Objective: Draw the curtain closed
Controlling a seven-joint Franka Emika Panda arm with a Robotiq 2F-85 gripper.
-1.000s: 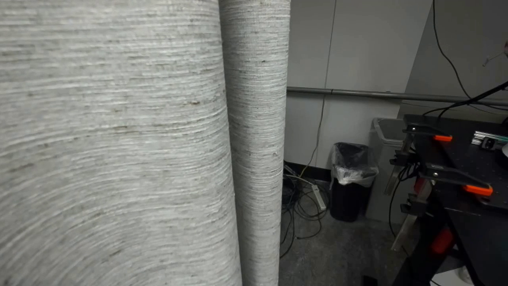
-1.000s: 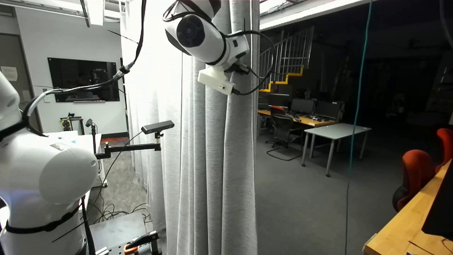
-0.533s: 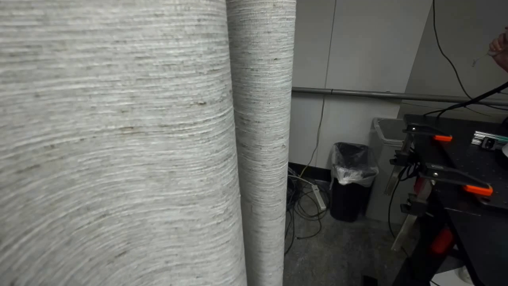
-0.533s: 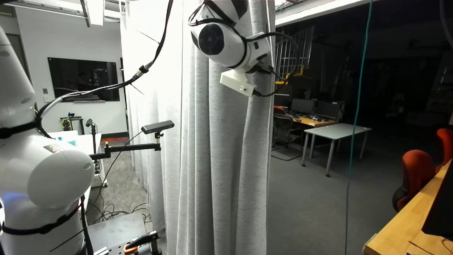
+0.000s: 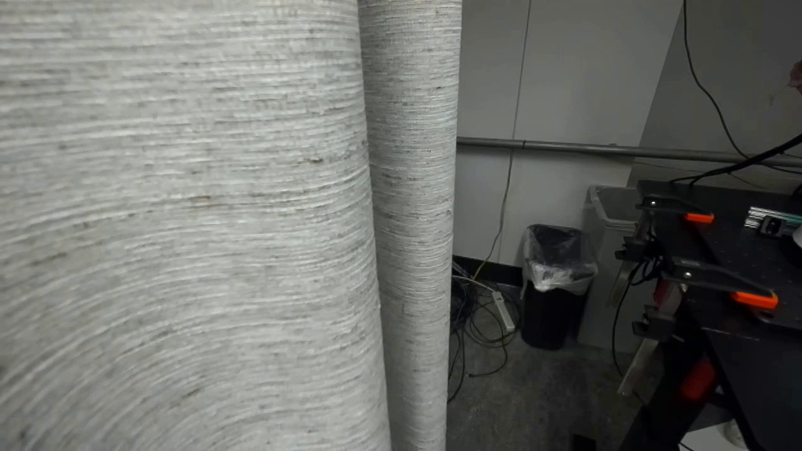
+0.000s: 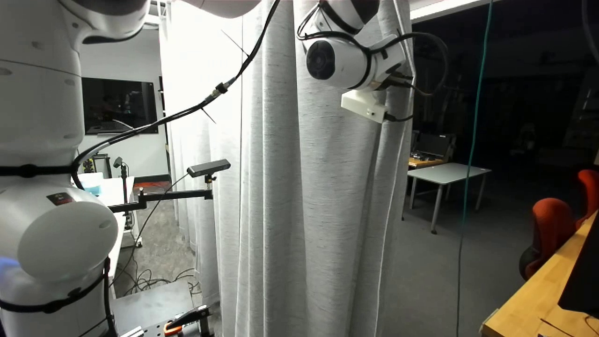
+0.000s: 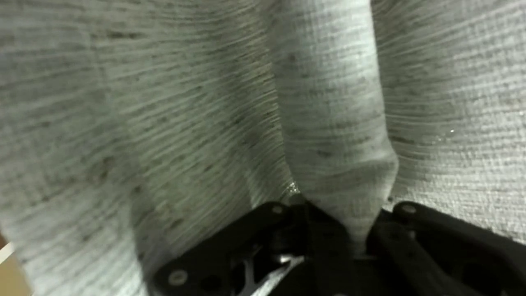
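The curtain is large light grey woven fabric with fine dark streaks and vertical folds. It fills the left half of an exterior view (image 5: 182,250) and hangs down the middle of an exterior view (image 6: 327,164). In the wrist view it fills nearly the whole picture (image 7: 144,102). My gripper (image 7: 348,222) is at the bottom of the wrist view, with a bunched fold of curtain pinched between its dark fingers. The white wrist housing (image 6: 364,105) is at the upper part of the curtain, near its free right edge. The fingers are hidden in both exterior views.
A camera (image 6: 208,167) on a black bracket stands in front of the curtain's left part. A light table (image 6: 449,173), an orange chair (image 6: 552,229) and a hanging green cord (image 6: 473,131) are to the right. A black bin (image 5: 551,313) stands beside a black table (image 5: 727,244).
The arm has swung right and the curtain's free edge has moved right with it, covering the staircase and part of the desk behind. The near curtain folds have shifted only slightly.
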